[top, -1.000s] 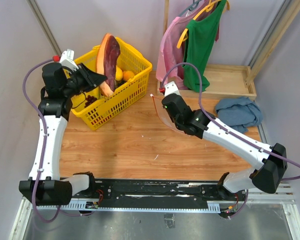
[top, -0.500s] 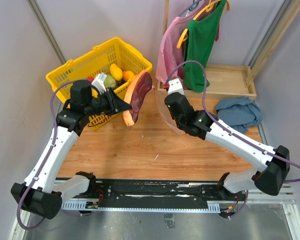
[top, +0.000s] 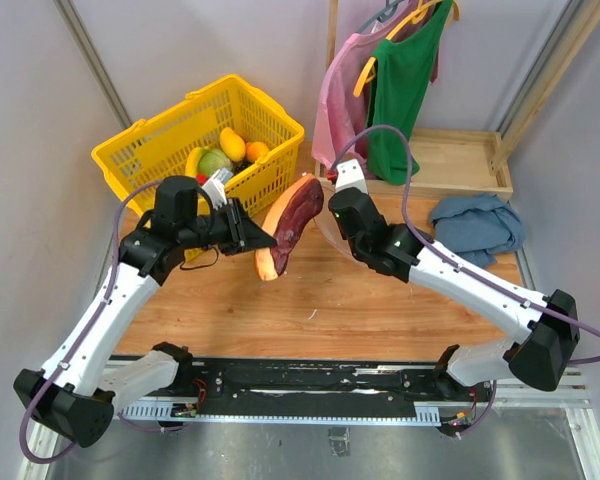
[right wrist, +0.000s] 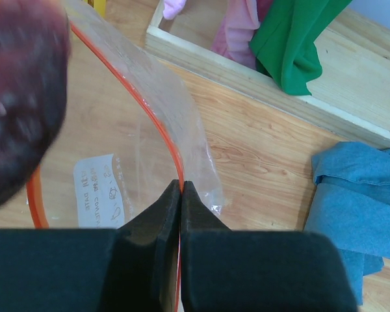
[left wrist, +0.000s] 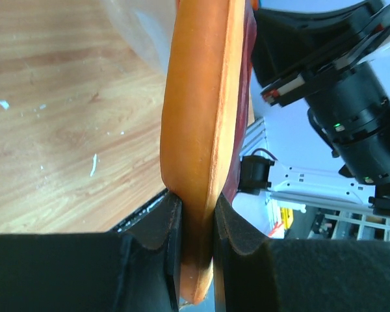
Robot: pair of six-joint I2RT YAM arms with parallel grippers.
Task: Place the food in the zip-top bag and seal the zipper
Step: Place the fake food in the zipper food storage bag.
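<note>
Overall level: bright and even in all three views.
Source: diffuse, from overhead; no hard beam.
Shadows: soft and faint on the light wooden tabletop [top: 240, 300].
Glare: pale sheen on the clear crinkly plastic bag [right wrist: 162, 97].
Blur: the long orange-and-purple toy food piece [right wrist: 19, 97] is out of focus at the right wrist view's left edge; the background is sharp.
Washout: the far right of the left wrist view is pale.

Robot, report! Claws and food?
Left claw shut on long orange-brown toy food piece. Right claw pinching red-orange zipper of clear plastic bag. Food piece between them.
</note>
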